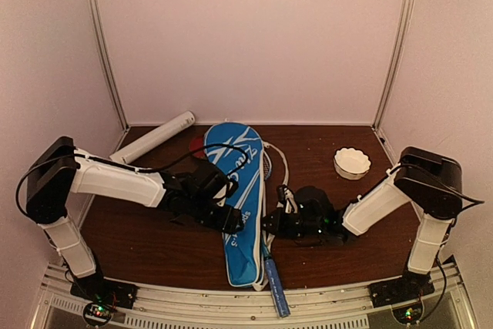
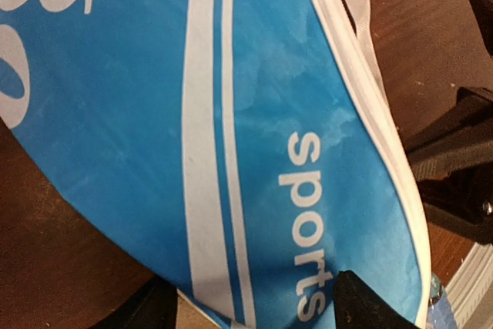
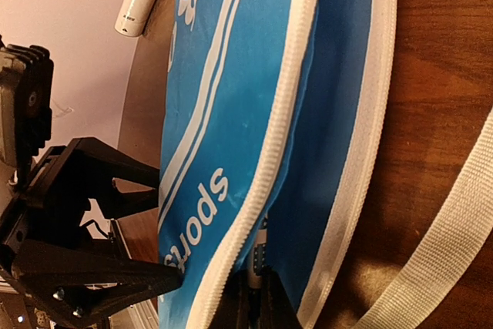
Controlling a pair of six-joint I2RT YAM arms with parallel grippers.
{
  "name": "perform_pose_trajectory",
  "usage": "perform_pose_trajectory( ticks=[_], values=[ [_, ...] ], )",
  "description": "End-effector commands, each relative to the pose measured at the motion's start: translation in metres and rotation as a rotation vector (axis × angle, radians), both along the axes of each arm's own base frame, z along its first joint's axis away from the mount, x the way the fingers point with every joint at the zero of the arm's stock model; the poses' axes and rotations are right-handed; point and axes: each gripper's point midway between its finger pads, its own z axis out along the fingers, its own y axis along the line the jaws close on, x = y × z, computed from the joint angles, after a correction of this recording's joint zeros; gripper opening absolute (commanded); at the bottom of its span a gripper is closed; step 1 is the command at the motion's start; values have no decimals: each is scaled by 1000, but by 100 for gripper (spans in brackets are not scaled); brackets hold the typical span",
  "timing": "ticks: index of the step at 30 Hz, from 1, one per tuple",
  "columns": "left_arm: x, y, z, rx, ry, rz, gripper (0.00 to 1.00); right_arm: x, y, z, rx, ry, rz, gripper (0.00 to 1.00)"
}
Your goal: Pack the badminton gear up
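- nearest, at the front edge of the table (image 1: pixel 154 252): blue handle (image 1: pixel 276 289) poking out of the narrow end of the bag (image 1: pixel 239 190), its tip past the edge and over the metal rail (image 1: pixel 231 298).
- bag flat on the table between the two arms, lying lengthwise near to far, wide end away.
- left gripper (image 1: pixel 231 219) low over the bag's left edge, toward the narrow end.
- its fingers (image 2: pixel 370 302) spread wide, with only blue cloth and the white word "sports" between them; cannot tell whether touching the cloth.
- right gripper (image 1: pixel 271 225) at the bag's right edge, just across the bag from the left one.
- from the right wrist, right gripper (image 3: pixel 254 306) pressed together right at the white zip seam, where the seam gapes; cannot tell whether a zip pull is pinched.
- grey strap (image 1: pixel 283 186) trailing on the table beside the bag's right edge, beyond the right gripper.
- farther right, well apart from the bag: white scalloped bowl (image 1: pixel 352 162).
- at the far left, just beside the bag's wide end: red dish (image 1: pixel 197 146), partly hidden behind the bag.
- farthest, in the back left corner: white tube (image 1: pixel 154 136) lying slantwise, near the dish, well apart from both grippers.
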Motion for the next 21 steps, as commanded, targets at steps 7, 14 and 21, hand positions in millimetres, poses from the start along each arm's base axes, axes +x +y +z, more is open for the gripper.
perform_pose_trajectory(
  ticks=[7, 14, 21],
  values=[
    [10, 13, -40, 239, 23, 117, 66, 4, 4, 16, 63, -52, -21, 0],
    [-6, 14, -60, 298, 55, -37, 43, -2, 2, 19, 80, -66, 5, 0],
    [-8, 26, -58, 399, -7, -177, 24, -19, -9, 33, 103, -89, 25, 0]
  ],
)
